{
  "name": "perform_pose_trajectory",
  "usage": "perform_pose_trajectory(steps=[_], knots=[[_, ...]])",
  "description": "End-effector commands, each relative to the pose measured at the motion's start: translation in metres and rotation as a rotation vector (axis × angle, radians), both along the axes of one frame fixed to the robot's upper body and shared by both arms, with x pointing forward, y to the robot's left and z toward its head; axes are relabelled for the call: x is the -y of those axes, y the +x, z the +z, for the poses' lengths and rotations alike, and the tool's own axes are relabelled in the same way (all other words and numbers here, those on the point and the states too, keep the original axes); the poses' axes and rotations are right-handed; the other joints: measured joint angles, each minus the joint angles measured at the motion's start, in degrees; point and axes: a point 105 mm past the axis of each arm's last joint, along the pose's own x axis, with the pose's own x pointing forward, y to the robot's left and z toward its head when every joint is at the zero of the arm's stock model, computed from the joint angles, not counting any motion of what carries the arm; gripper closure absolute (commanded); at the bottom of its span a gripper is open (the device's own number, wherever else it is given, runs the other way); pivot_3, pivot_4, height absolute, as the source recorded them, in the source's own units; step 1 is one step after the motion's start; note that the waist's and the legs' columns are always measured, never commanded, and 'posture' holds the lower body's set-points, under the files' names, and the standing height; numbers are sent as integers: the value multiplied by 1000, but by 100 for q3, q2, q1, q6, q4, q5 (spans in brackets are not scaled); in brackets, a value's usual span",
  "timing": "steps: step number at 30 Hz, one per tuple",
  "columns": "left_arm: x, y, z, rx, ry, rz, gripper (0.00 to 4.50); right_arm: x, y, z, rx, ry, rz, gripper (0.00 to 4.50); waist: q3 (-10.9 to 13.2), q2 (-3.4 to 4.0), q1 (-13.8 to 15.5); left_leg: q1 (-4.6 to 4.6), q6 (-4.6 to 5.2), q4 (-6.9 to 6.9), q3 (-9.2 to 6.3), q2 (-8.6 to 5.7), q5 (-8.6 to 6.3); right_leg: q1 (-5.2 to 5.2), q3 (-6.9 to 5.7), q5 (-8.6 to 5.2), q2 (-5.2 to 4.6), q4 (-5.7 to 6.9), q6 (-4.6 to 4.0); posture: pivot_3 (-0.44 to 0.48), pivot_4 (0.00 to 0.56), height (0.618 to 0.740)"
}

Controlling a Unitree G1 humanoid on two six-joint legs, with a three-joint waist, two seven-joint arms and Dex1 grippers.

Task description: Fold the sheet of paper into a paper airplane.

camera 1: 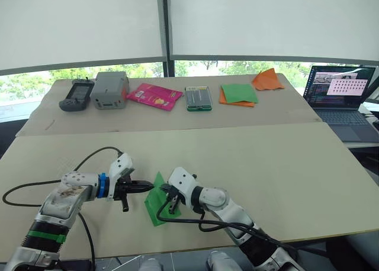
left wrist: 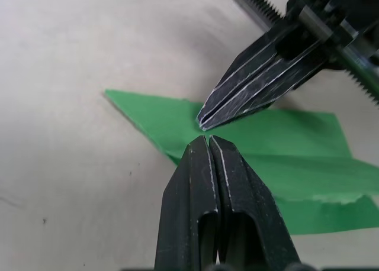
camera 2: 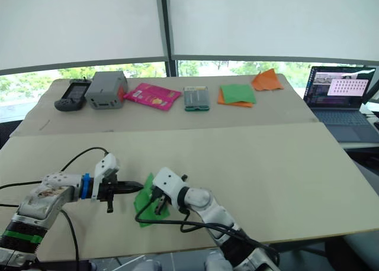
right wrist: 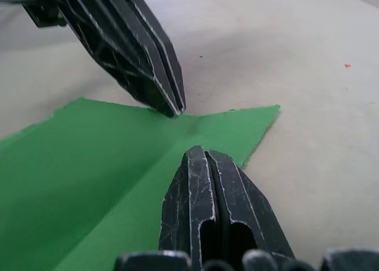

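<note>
Both the left gripper (left wrist: 206, 139) and right gripper (right wrist: 204, 151) have jaws pressed together, tips meeting over the creased sheet of paper (camera 1: 155, 201) on the table (camera 1: 266, 176). No writing is legible on anything.

1. The sheet of paper (camera 1: 155, 205) is bright green, plain and unmarked, already partly folded into a narrow shape with pointed corners.
2. It lies near the front edge of the pale worktop (camera 1: 266, 176), mostly flat, with one pointed corner lifted a little.
3. A straight crease runs along its length, seen plainly in the right wrist view.
4. One edge looks slightly ragged in the left wrist view.
</note>
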Motion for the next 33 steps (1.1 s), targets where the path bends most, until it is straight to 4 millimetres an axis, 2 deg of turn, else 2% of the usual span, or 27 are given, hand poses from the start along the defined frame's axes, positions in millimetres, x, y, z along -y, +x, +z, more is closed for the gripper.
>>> perform_pose_trajectory(steps=[1,6,14,25,28,33], knots=[[1,1,-11,40,85,-48,4427,13,-2,-20,-66,-77,-29,4500,0,0,0,0,0,0,0,0,0,0,0,0,0,-1,0,0,150,740],[5,0,-21,56,122,-79,4427,12,-3,-14,-58,-66,-20,4500,-14,12,40,1,0,1,0,-2,0,2,0,0,-2,-2,0,0,150,740],[1,-11,-35,59,197,-134,4427,8,13,-19,-69,-82,-34,4500,-24,26,43,4,0,1,0,-1,0,2,0,0,-1,3,0,0,150,740],[-4,-18,-38,60,225,-153,4427,-2,34,-28,-102,-117,-25,4500,-39,34,-27,12,2,1,0,0,1,9,0,0,1,14,1,0,150,740],[-4,-19,-38,59,226,-151,4427,-4,45,-29,-106,-126,-48,4500,-41,39,-40,13,2,1,0,0,1,10,0,0,1,15,0,0,150,740],[-5,-19,-38,59,232,-147,4427,-7,44,-32,-113,-139,-20,4500,-46,48,-53,17,2,1,0,0,1,12,0,0,2,18,0,0,150,740]])
